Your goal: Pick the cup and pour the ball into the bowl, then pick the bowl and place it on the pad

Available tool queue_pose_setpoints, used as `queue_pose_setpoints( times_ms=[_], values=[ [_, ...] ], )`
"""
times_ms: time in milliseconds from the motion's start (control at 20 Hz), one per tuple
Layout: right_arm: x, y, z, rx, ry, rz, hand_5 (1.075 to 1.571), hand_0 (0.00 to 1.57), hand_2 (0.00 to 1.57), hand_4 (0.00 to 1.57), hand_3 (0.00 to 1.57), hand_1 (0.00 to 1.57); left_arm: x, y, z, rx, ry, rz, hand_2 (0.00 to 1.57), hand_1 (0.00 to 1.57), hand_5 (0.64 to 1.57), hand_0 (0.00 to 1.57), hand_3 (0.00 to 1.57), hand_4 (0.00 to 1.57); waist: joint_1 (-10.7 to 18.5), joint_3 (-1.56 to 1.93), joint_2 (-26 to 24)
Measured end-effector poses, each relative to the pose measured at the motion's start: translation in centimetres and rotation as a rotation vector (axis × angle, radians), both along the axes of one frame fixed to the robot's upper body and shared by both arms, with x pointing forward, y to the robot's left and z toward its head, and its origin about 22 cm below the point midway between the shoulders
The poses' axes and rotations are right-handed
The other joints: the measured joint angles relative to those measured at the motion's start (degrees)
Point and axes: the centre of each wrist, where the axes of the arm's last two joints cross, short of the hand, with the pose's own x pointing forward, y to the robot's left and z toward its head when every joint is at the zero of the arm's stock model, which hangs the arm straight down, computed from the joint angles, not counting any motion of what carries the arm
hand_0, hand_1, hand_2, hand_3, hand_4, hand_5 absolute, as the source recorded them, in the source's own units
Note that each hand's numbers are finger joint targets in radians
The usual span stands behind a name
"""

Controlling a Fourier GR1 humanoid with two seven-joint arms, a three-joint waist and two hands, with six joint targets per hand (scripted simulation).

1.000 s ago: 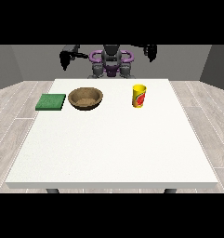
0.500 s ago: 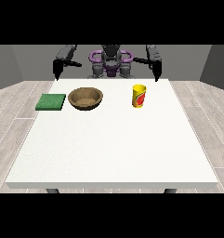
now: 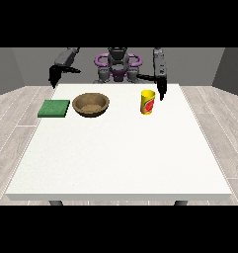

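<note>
Ball can't be seen inside the cup (image 3: 148, 102) near surface's far edge. Both hands, at view's left (image 3: 54, 75) and right (image 3: 162, 89), too small to tell how fingers lie.

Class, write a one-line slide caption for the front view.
Humanoid robot behind white table; hand at the view's right hangs beside yellow cup, brown wooden bowl and green square pad untouched.

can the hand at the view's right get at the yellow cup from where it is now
Probably yes. That hand hangs just beside the yellow cup, on its right and slightly behind, with nothing between them. The bowl and green pad sit well off to the cup's other side.
</note>
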Motion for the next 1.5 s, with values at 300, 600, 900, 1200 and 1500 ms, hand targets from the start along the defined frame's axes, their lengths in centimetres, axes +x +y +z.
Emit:
queue_pose_setpoints(
  times_ms=[300, 600, 900, 1200, 1500],
  values=[
    [0.2, -1.8, 0.0, 0.002, -0.041, 0.017, 1.558, 0.0, 0.0, 0.0, 0.0, 0.0, 0.9, 0.0, -2.2, -0.012, -0.035, 0.033, 0.0, 0.0, 1.254, 0.0, 0.0, 0.0, -1.7, -0.01, 2.85],
    [0.3, -3.6, -0.8, 0.004, -0.052, 0.012, 1.561, 0.0, 0.0, 0.0, 0.0, 0.0, 2.1, 0.7, -2.7, -0.023, -0.036, 0.037, 1.57, 1.24, 1.442, 1.24, 1.57, 0.47, -1.55, 0.0, 3.86],
    [1.3, -3.7, 0.7, 0.008, -0.085, 0.041, 1.558, 0.0, 0.0, 0.0, 0.0, 0.0, 2.4, 1.3, -2.8, 0.227, -0.067, 0.2, 1.57, 1.32, 1.508, 1.32, 1.57, 0.85, -4.23, 0.08, 5.77],
    [1.0, -7.2, 2.0, 0.001, -0.098, 0.023, 1.555, 0.0, 0.0, 0.0, 0.0, 0.0, 3.0, 0.6, -2.8, 0.316, -0.113, 0.291, 1.57, 1.36, 1.511, 1.36, 1.57, 0.91, -5.58, 0.3, 5.72],
    [-0.1, -10.2, -0.4, 0.011, 0.043, -0.034, 1.56, 0.0, 0.08, 0.0, 0.0, 0.0, 3.2, -2.3, -2.9, 0.475, -0.017, 0.272, 1.57, 1.39, 1.536, 1.39, 1.57, 1.02, -2.84, 0.16, -2.69]
  ],
)
